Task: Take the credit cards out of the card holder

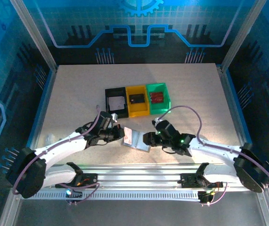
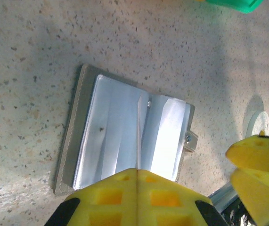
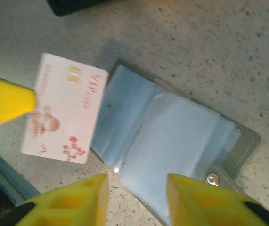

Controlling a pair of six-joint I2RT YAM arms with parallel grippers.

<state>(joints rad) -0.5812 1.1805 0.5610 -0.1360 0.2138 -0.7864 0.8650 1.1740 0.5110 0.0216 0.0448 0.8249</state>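
Here, three small open plastic bins stand in a row just above the centre of the top view, on the speckled pale tabletop [image 1: 68,94]. They are a black bin [image 1: 108,101] with a whitish card [image 1: 118,102], a yellow bin [image 1: 128,101] with a dark card [image 1: 135,99] and a green bin [image 1: 158,108] with a red card [image 1: 158,97].

Below them, at lower centre, the flat grey fold-open card holder [image 1: 136,141] lies spread open between the two arm tips, its clear silvery sleeves facing up.

In the right wrist view a thin rectangular pale card [image 3: 63,113] covers the holder's left edge. It carries a gold chip, pink blossoms and red lettering, of which "VIP" can be read; the rest is blurred. Its long axis runs top to bottom of that frame, leaning a little, with the lettering along it.

The holder's long axis runs from upper left to lower right, and its tab with a metal stud points lower right.

The left gripper [image 2: 136,175] has its yellow jaws pressed together, pinching the pale card at its long left edge. The right gripper [image 3: 136,188] has its jaws apart above the holder's near edge, gripping nothing.
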